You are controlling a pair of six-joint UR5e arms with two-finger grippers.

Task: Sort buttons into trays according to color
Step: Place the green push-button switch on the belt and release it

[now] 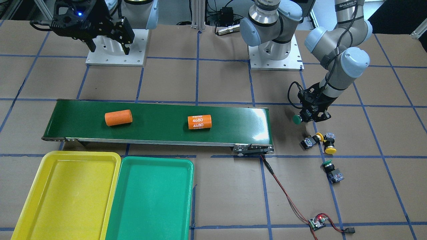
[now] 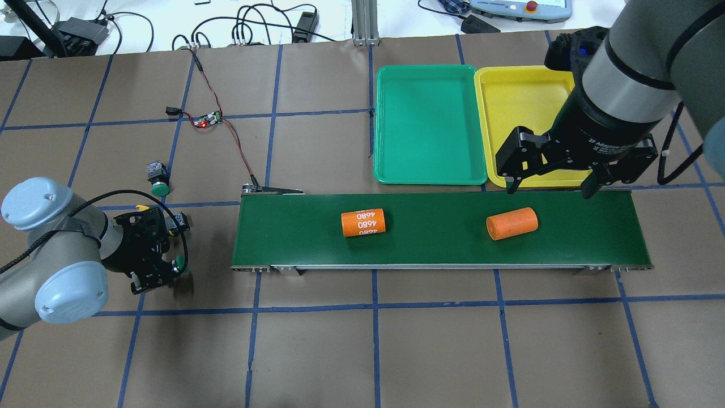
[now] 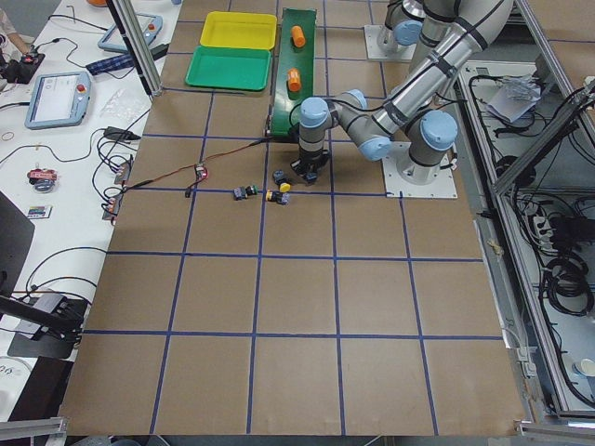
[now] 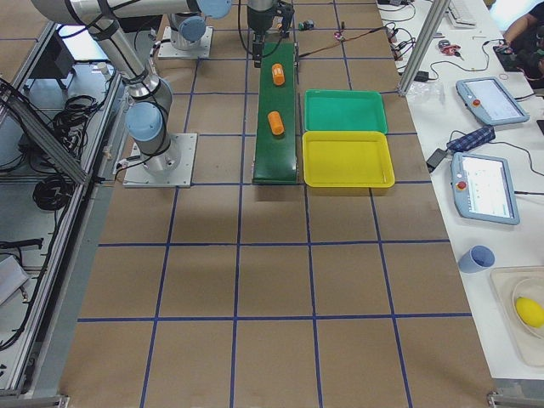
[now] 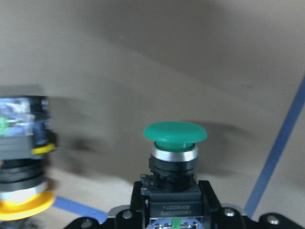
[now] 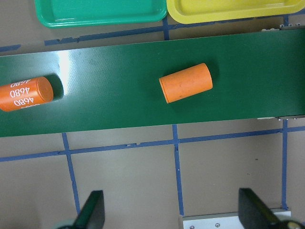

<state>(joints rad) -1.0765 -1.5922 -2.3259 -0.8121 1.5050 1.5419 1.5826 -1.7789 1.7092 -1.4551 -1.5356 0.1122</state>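
The left gripper (image 1: pixel 312 115) has its jaws closed on the body of a green-capped button (image 5: pixel 175 138), with the cap sticking out past the fingertips. It sits low over the bench (image 1: pixel 220 186), just off the conveyor belt's (image 1: pixel 160 113) end.

To do this step well, I would lift straight up first. The two yellow-capped buttons (image 1: pixel 330 146) lie close by, at about 5 o'clock from the gripper in the front-facing view. A second green button (image 1: pixel 332 170) lies beyond them on the same bearing, and a low sweep could knock any of them.

The grip looks to be on the black body, so the tilt should be held steady and the cap kept clear of any edge.

The green tray (image 2: pixel 430 124) is well apart, at about 2 o'clock from the left gripper in the overhead view. The yellow tray (image 2: pixel 510 113) touches its far side, and both look empty. The belt lies between, carrying a numbered orange cylinder (image 2: pixel 363 222) and a plain orange cylinder (image 2: pixel 511 222), so the cargo should travel high or go down short of them.

The right gripper (image 2: pixel 549 190) hovers above the belt's far end, jaws spread wide and empty.

- **Contact and clearance:** the wrist view cuts off where the jaws meet the button, and I cannot tell whether the button has cleared the bench.
- **Yellow buttons:** the yellow one at that view's 8 o'clock is blurred and cropped, and in the overhead view the left gripper covers most of the yellow pair.
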